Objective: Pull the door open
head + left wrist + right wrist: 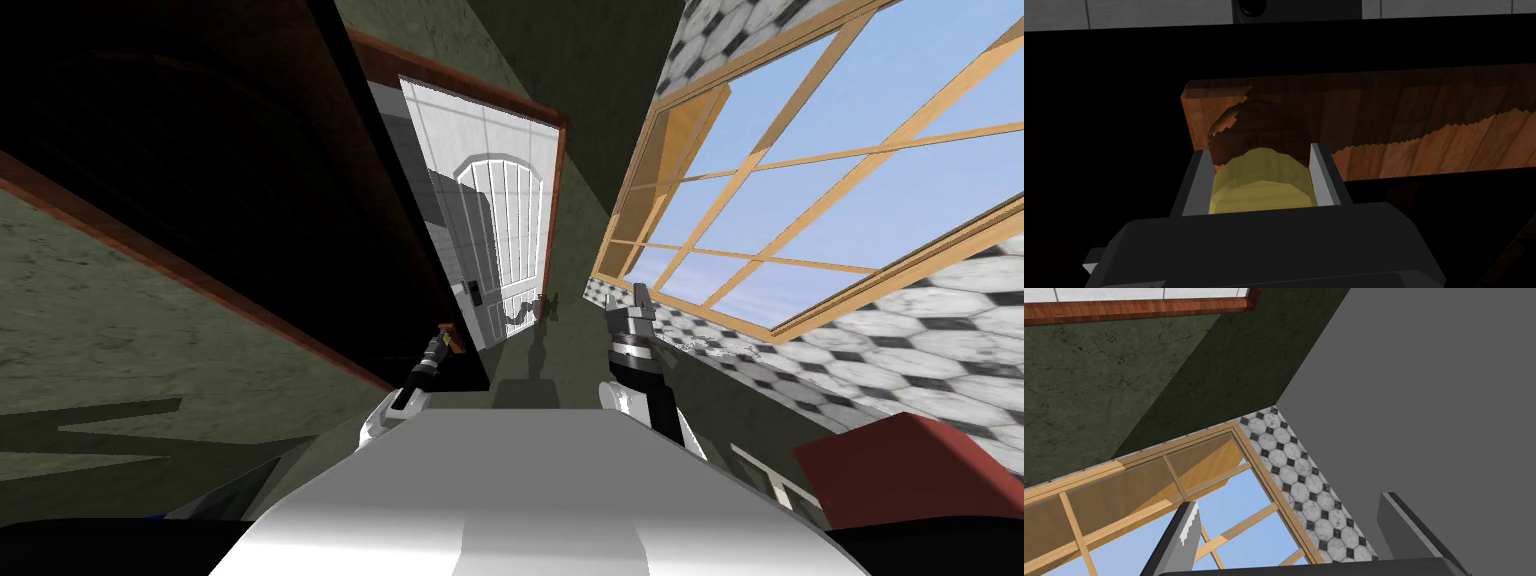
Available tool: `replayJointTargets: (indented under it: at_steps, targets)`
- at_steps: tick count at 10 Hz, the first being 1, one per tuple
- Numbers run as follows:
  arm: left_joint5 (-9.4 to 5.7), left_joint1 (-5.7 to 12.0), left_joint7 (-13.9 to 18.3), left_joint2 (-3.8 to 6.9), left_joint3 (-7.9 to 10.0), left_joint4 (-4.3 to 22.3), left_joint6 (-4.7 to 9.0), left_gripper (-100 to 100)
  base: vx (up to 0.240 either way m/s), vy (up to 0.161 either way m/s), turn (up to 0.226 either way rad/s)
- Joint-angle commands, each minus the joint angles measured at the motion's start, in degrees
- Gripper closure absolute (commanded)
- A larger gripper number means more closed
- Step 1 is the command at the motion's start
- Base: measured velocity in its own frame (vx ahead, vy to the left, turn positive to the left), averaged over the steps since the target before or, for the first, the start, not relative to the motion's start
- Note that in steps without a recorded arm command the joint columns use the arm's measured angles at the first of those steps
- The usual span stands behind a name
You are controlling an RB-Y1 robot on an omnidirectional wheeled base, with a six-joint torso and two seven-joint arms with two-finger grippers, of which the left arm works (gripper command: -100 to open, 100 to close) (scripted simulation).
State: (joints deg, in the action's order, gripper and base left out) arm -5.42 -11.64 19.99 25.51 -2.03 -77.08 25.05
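The left end effector (447,338) is clenched on the door's round yellowish knob (1261,175), one thin finger pressed to each side of it, with the brown wooden backplate of the knob (1424,125) just beyond the fingertips. In the head view the door (200,150) is a broad dark slab on my left that appears already swung some way out of its red-brown frame (455,85), with a white panelled surface showing past its edge. The right end effector (640,298) hangs released, fingers spread, near the window (800,170) and well apart from the door. The main risk, as I judge it, is the grip: the knob is round and smooth-looking and held only by two narrow blades, so a straight pull that ignores the door's arc could slide them off its face. The slab also sits close to my left arm, so a wider swing without backing away could jam the door against it
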Motion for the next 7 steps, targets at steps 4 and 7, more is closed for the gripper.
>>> replayJointTargets:
  at_steps: [4, 7]
  targets:
    - [-0.02, -3.95, 2.9, 3.94, -2.24, -1.9, 3.77, 100, -0.236, 0.095, -0.134]
    - [-0.02, -4.76, 3.5, 4.82, -2.79, -2.3, 4.23, 100, -0.176, 0.072, -0.08]
